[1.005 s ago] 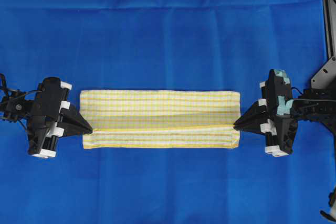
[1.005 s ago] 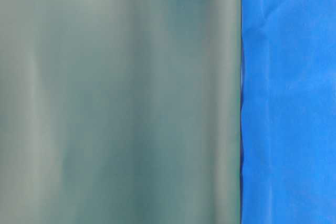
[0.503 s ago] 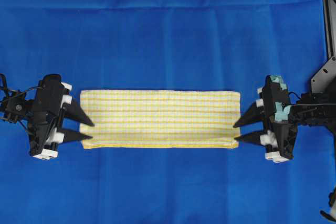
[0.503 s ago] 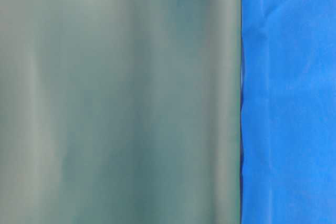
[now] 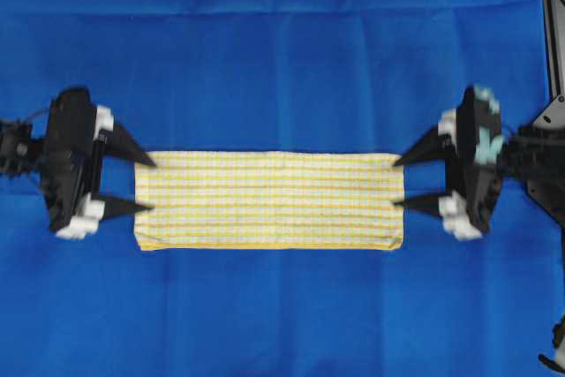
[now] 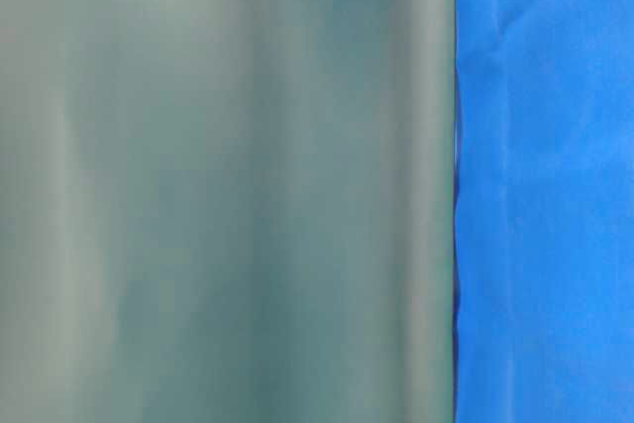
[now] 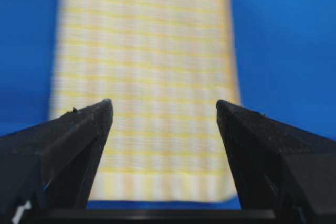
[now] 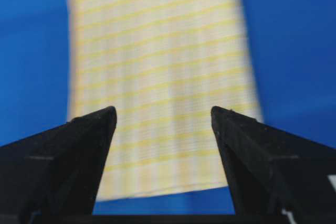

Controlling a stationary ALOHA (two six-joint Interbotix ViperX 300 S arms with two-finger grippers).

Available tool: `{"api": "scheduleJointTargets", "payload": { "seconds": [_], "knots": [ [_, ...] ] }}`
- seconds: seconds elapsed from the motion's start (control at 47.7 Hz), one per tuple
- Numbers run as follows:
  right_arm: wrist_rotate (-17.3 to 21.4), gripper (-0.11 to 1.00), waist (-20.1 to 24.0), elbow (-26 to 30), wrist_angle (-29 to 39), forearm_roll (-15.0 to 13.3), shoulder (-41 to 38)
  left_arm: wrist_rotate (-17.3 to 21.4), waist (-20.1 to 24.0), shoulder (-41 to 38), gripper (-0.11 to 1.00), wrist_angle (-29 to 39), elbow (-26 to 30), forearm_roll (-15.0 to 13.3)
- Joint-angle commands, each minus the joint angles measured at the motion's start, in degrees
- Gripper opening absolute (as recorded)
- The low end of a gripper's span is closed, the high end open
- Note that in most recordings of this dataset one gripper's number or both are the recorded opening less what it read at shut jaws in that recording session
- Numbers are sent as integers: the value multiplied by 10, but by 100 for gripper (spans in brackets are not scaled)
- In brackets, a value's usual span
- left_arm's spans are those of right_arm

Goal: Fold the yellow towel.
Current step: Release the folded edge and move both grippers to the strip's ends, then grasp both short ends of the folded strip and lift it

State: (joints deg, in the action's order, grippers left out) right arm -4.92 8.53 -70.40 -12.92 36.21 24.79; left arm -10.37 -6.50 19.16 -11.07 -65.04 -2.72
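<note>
The pale yellow checked woven towel (image 5: 269, 199) lies flat as a long folded strip on the blue sheet (image 5: 282, 50) covering the counter. Left gripper (image 5: 146, 184) and right gripper (image 5: 399, 181) gape released at its ends; an uneven regrasp could skew the fold.

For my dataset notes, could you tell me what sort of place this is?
Probably a lab bench set up for robot cloth folding: a plain blue sheet covers the surface, two robot grippers, left and right, flank a single yellow towel, with nothing domestic visible.
</note>
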Motion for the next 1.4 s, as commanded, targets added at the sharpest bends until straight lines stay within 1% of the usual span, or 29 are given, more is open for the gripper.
{"api": "scheduleJointTargets", "payload": {
  "seconds": [0.0,0.084,0.189,0.398,0.566,0.649,0.712,0.838,0.901,0.964,1.005,1.131,1.173,1.215,1.382],
  "knots": [
    [-16,72,-43,7,10,-2,2,22,29,2,72,-2,11,3],
    [-28,72,-68,10,18,-2,-5,54,46,-4,72,-2,11,3],
    [-33,72,-76,17,21,-2,-24,69,52,-17,72,-4,11,3],
    [-30,72,-77,30,29,0,-91,69,58,-76,73,-26,9,3],
    [-28,72,-77,40,26,4,-135,69,82,-133,72,-47,11,2],
    [-28,72,-77,41,25,14,-146,69,92,-149,72,-47,14,2],
    [-29,72,-77,41,26,21,-149,69,95,-156,70,-47,17,2],
    [-29,71,-76,41,31,24,-149,68,96,-163,67,-45,18,1],
    [-31,69,-73,42,34,23,-149,68,94,-164,62,-40,18,1],
    [-34,63,-69,42,36,22,-149,69,91,-163,53,-28,18,1],
    [-38,53,-63,42,36,22,-149,69,89,-164,45,-19,20,1],
    [-40,16,-61,41,33,18,-149,76,77,-166,13,4,25,1],
    [-40,6,-62,40,33,17,-148,76,76,-166,4,5,25,1],
    [-40,3,-62,40,30,14,-146,77,76,-166,1,8,27,1],
    [-40,3,-64,38,24,12,-137,77,76,-160,2,14,31,2]
  ]
}}
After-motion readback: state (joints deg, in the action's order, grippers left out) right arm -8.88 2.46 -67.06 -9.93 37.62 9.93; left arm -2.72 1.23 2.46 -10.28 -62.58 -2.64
